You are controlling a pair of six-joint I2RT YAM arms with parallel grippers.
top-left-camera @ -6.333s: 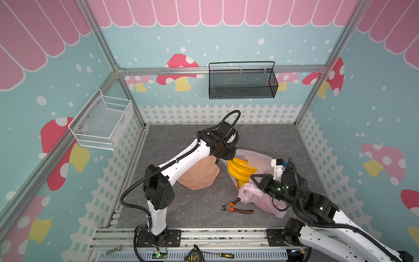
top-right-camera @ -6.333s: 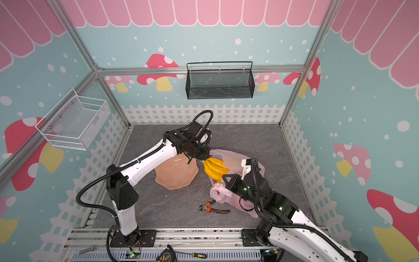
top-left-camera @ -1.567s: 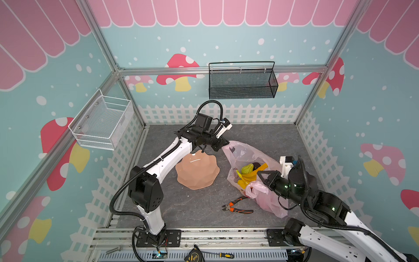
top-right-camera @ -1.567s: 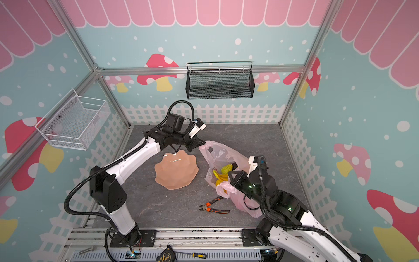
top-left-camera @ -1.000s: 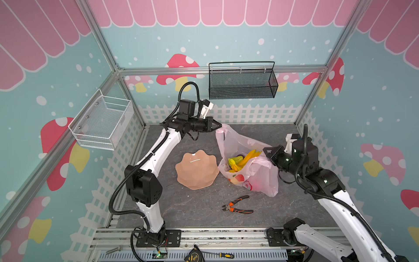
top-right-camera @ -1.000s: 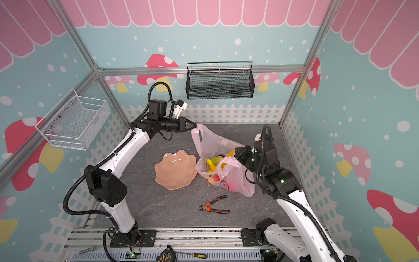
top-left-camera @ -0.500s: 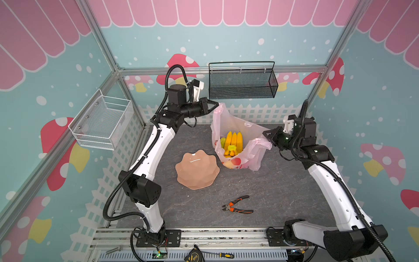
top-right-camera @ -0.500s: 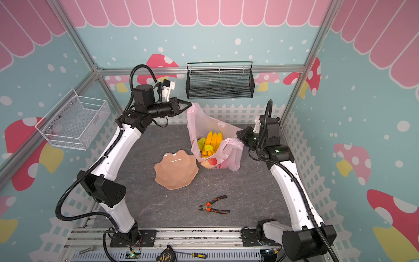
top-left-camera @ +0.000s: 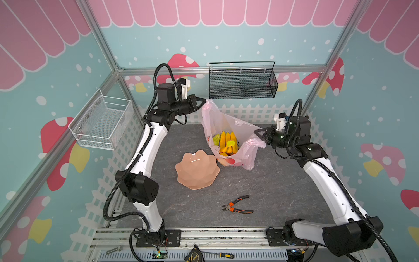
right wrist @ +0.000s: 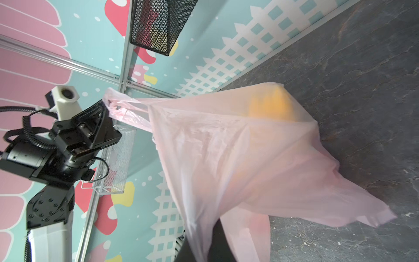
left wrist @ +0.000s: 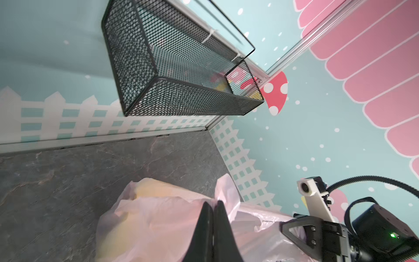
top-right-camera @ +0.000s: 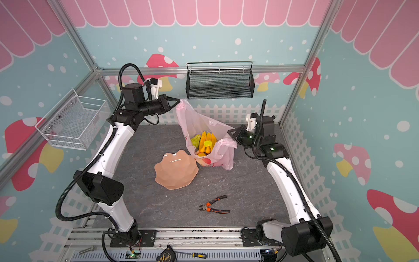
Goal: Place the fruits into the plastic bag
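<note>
Left wrist view puts my left gripper [left wrist: 213, 205] front and centre, its two dark fingers pressed together with the thin pink film of the plastic bag [left wrist: 158, 217] pinched between them; the right wrist view shows that gripper nipping one handle of the bag, drawn out taut. My right gripper [top-left-camera: 257, 133] is likewise closed, clamped on the opposite edge of the bag's mouth, lower than my left; in the right wrist view the film drapes over it, so little of it shows there. Between my two grips the bag hangs open, mouth upward, its bottom resting on the grey table [top-left-camera: 283, 181]; in both top views the fruits [top-right-camera: 207, 138] lie inside it: a yellow banana bunch [top-left-camera: 227, 139], a green fruit [top-left-camera: 216, 139] against the side towards my left arm, and a small yellow-green piece on top that I cannot name. Just beside the bag's base sits the peach wavy plate [top-left-camera: 197, 170]; whether they touch I cannot tell. Nearer my bases lie orange-handled pliers [top-left-camera: 238, 206], well apart from the bag. Near my left gripper, a black mesh basket [top-left-camera: 242, 84] hangs on the back wall; a white wire basket [top-left-camera: 102, 122] hangs on the left wall.
</note>
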